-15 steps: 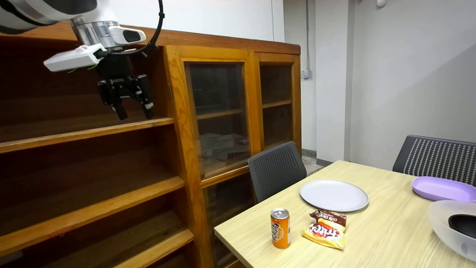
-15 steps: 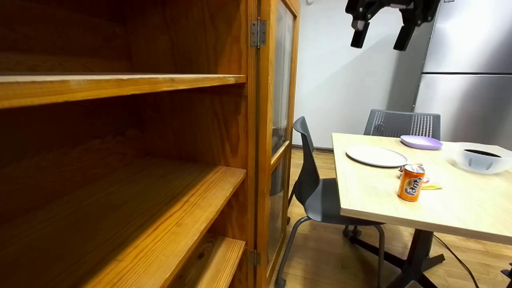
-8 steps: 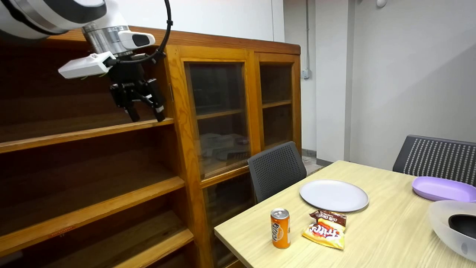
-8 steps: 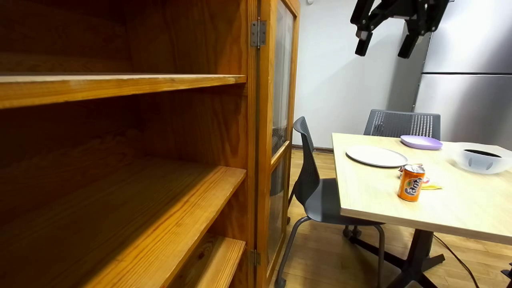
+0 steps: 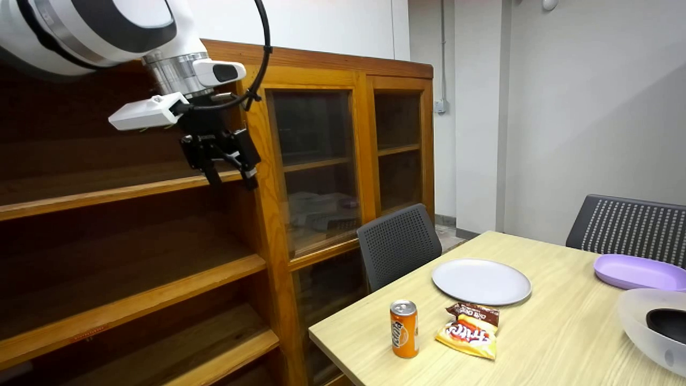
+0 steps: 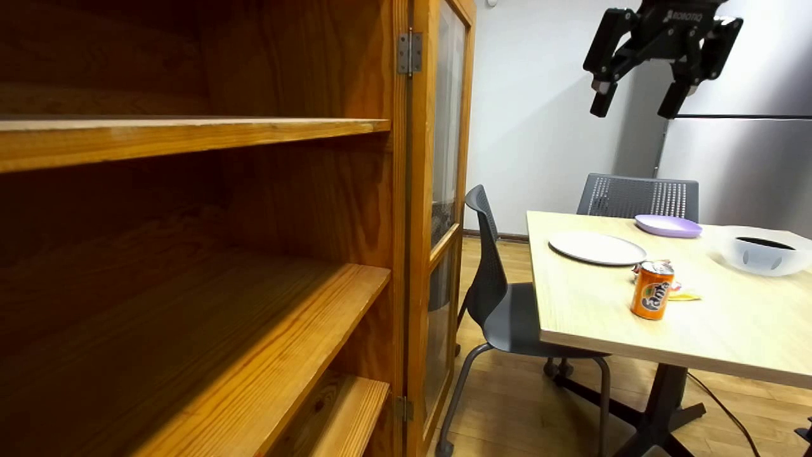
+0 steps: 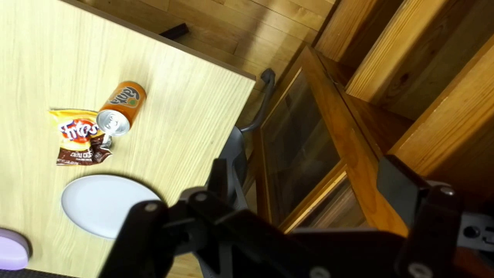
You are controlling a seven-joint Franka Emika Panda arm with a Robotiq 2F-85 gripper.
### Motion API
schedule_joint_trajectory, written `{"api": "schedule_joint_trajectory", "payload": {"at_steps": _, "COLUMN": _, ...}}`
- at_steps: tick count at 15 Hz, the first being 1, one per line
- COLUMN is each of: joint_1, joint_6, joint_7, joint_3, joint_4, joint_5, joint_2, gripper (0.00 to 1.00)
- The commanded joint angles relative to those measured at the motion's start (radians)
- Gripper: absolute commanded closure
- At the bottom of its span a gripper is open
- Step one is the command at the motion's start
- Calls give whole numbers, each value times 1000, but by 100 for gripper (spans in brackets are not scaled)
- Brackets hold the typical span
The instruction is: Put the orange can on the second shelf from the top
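The orange can point(image 5: 404, 333) with a silver top stands upright near the table's corner. It also shows in an exterior view point(image 6: 652, 292) and at the left of the wrist view point(image 7: 125, 101). My gripper point(image 5: 232, 182) is open and empty, in the air in front of the shelving unit, above and away from the can. Its spread fingers also show in an exterior view point(image 6: 636, 109) and the wrist view point(image 7: 308, 181). The second shelf from the top point(image 5: 134, 302) is a long brown board with nothing visible on it; it also shows in an exterior view point(image 6: 311, 343).
The snack packet point(image 5: 471, 332) lies beside the can. A white plate point(image 5: 482, 281), a purple tray point(image 5: 640, 272) and a frosted bowl point(image 5: 654, 327) sit on the table point(image 5: 557, 348). A dark chair point(image 5: 399, 246) stands between the table and the glass-door cabinet point(image 5: 316, 214).
My gripper has moved right and down in both exterior views, staying open. The can and the other objects have not moved.
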Motion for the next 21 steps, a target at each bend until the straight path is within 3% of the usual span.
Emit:
{"api": "schedule_joint_trajectory", "payload": {"at_steps": 1, "joint_1": -43, "joint_6": 39, "joint_7": -11, "joint_3": -11, "joint_4": -69, "joint_5": -49, "joint_2": -41, "gripper": 0}}
{"api": "schedule_joint_trajectory", "payload": {"at_steps": 10, "joint_1": -147, "joint_6": 197, "joint_7": 30, "joint_3": -20, "joint_4": -155, "joint_5": -162, "joint_2": -7, "gripper": 0}}
{"api": "schedule_joint_trajectory", "payload": {"at_steps": 11, "joint_1": -158, "joint_6": 200, "joint_7": 33, "joint_3": -22, "joint_4": -105, "joint_5": -161, "joint_2": 45, "gripper": 0}}
{"api": "schedule_joint_trajectory", "payload": {"at_steps": 14, "joint_1": -199, "joint_6": 239, "joint_7": 64, "joint_3": -22, "joint_4": -107, "joint_5": -154, "joint_2": 80, "gripper": 0}}
{"api": "schedule_joint_trajectory", "payload": {"at_steps": 15, "joint_1": -164, "joint_6": 202, "joint_7": 13, "joint_3": -37, "joint_4": -108, "joint_5": -132, "joint_2": 50, "gripper": 0}}
{"api": "schedule_joint_trajectory", "payload": {"at_steps": 21, "joint_1": -182, "joint_6": 220, "joint_7": 30, "joint_3": -38, "joint_4": -108, "joint_5": -133, "joint_2": 74, "gripper": 0}}
